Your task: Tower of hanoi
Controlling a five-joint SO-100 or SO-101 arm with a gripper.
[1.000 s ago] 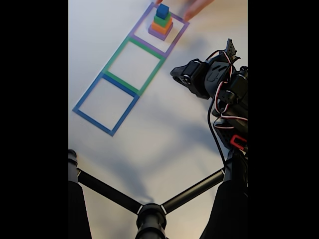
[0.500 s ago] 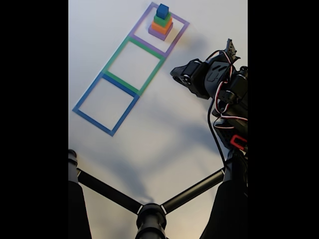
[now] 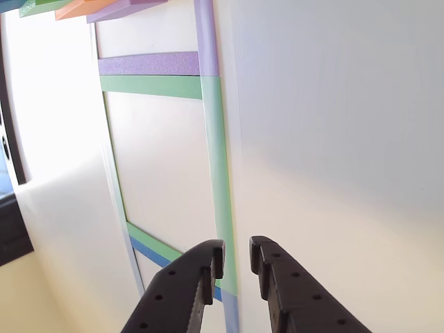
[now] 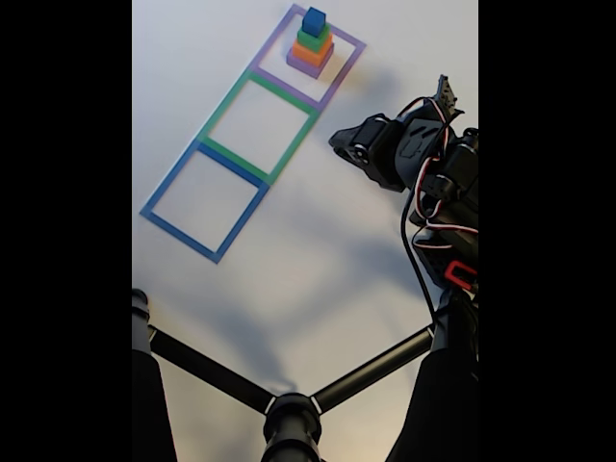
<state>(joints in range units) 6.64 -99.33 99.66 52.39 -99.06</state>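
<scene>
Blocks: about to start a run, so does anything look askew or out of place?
Nothing stands out. The stack sits inside the purple outline, blue block on top, widest at the bottom. The gripper hangs apart from it, holding nothing.

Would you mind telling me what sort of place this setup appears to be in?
Probably a hobby or lab bench: a plain white table with taped squares, a stack of blocks, and a tripod.

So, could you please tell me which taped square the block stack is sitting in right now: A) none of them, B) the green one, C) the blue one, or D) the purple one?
D: in the fixed view the stack, blue cube on top, stands inside the purple tape square, with the green and blue squares bare.
</scene>
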